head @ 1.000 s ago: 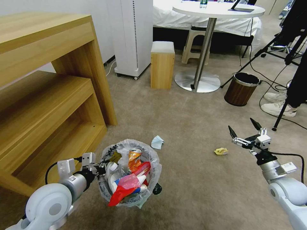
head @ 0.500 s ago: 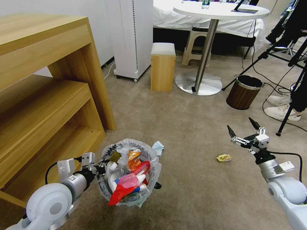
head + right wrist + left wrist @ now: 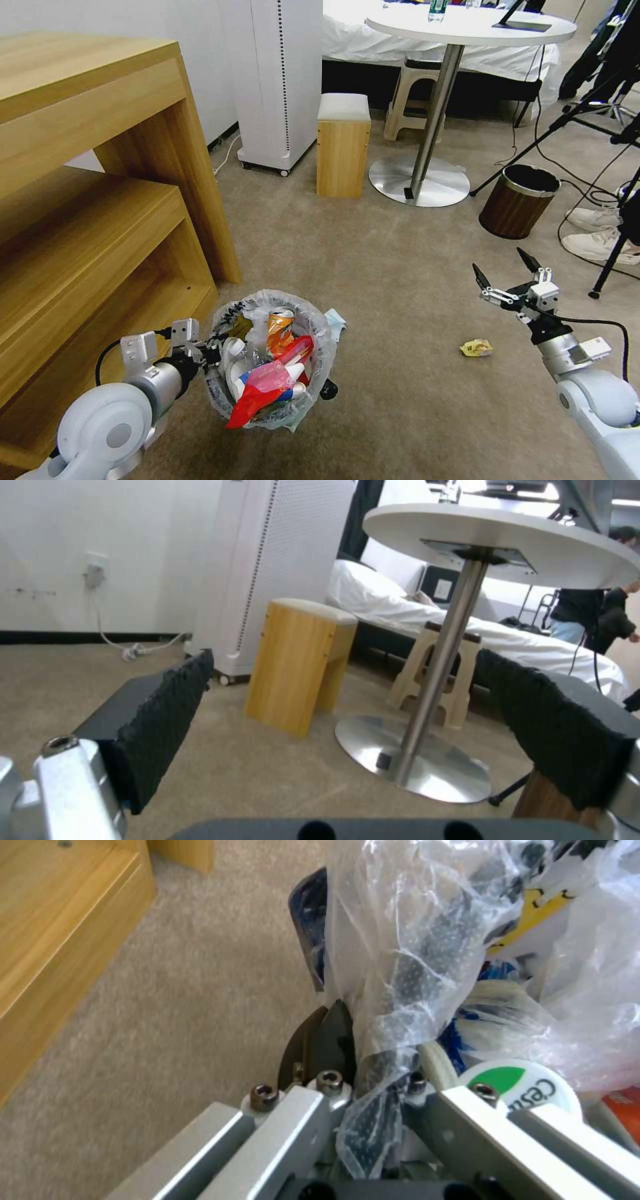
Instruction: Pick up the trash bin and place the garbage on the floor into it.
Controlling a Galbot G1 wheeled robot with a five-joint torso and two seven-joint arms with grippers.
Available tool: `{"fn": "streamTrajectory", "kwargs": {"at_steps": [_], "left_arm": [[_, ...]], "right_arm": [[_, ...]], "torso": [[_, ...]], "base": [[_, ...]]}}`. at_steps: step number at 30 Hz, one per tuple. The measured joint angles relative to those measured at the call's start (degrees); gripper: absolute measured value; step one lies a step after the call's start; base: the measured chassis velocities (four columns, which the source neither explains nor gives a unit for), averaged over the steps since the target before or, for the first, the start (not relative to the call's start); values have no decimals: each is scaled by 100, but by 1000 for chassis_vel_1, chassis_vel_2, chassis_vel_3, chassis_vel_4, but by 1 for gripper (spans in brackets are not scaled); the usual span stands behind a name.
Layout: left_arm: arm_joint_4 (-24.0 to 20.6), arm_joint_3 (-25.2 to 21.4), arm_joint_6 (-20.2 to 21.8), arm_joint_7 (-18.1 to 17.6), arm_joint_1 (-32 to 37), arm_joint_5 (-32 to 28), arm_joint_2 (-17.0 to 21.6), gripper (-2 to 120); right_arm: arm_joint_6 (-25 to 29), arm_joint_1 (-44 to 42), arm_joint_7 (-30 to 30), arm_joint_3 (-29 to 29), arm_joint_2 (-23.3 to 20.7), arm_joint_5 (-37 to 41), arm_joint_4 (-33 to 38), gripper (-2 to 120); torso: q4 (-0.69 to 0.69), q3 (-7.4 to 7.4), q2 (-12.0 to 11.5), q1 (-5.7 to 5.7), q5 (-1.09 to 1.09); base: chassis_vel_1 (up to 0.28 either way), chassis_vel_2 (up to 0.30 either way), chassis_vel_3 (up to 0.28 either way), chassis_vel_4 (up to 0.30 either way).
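My left gripper (image 3: 373, 1050) is bare brushed metal with steel screws, pinched onto the trash bin (image 3: 270, 360), whose liner is thin, crinkly, glossy translucent plastic. Inside it lie a shiny orange can (image 3: 280, 330), slick red wrapper (image 3: 250, 403) and glossy pink film. The floor (image 3: 400, 280) is matt, short-pile beige carpet. My right gripper (image 3: 347, 730) spreads wide, its fingers (image 3: 167, 720) faced with rough, matt black pads on metal links. The yellow wrapper (image 3: 476, 347) looks crumpled and slightly glossy. The shelf (image 3: 100, 200) beside me is smooth, satin wood.
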Motion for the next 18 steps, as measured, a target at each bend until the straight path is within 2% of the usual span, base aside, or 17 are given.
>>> {"fn": "streamTrajectory", "kwargs": {"at_steps": [8,13,18], "left_arm": [[-49,0,-7,41,36,171,-135,0],[-59,-3,-9,76,53,310,-310,0],[-142,-3,0,135,107,486,-509,0]], "right_arm": [[14,-234,-69,35,-17,228,101,100],[35,-281,-80,37,-13,274,105,100],[33,-323,-88,26,-67,337,68,100]], "torso": [[-1,0,0,0,1],[0,1,0,0,1],[0,0,0,0,1]], "base": [[-128,123,129,-119],[-54,88,67,-92],[0,0,0,0]]}}
